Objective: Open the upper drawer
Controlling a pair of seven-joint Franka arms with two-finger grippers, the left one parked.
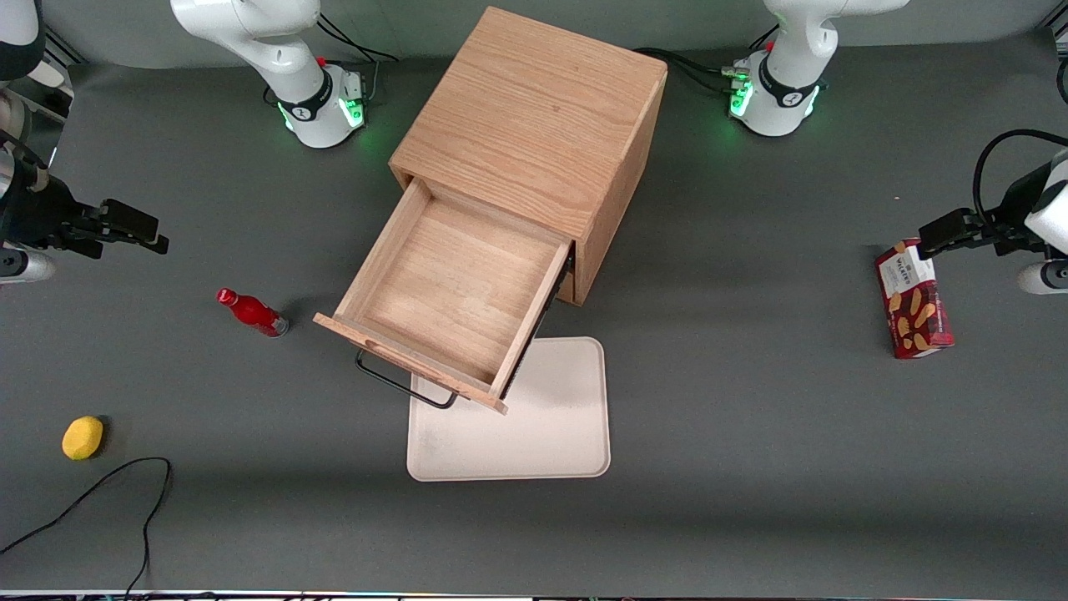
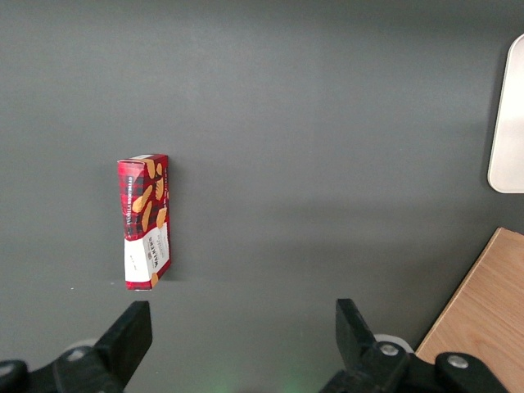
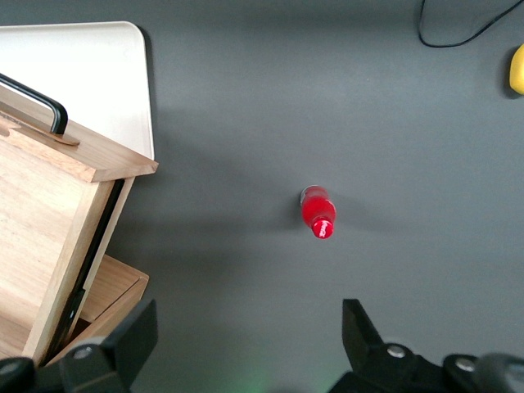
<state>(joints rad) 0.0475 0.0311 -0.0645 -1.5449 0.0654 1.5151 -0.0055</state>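
The upper drawer (image 1: pixel 450 296) is sitting pulled out of the oak cabinet (image 1: pixel 534 117). The pincer (image 1: pixel 138 227) is hovering well apart from the cabinet, toward the working arm's end, fingers spread wide, holding nothing.

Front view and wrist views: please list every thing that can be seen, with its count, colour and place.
Upper drawer: one, oak, pulled out of the cabinet, nothing in it, black wire handle over the tray.
Cabinet: one, oak, mid-table.
Tray: one, cream, flat on the table, nearer to the front camera than the cabinet.
Bottle: one, red, beside the drawer, toward the working arm's end.
Lemon-like ball: one, yellow, nearer to the camera than the bottle.
Biscuit box: one, red, toward the parked arm's end.
Cable: one, black, near the ball.
Gripper: one, black, open, above bare table, holding nothing.
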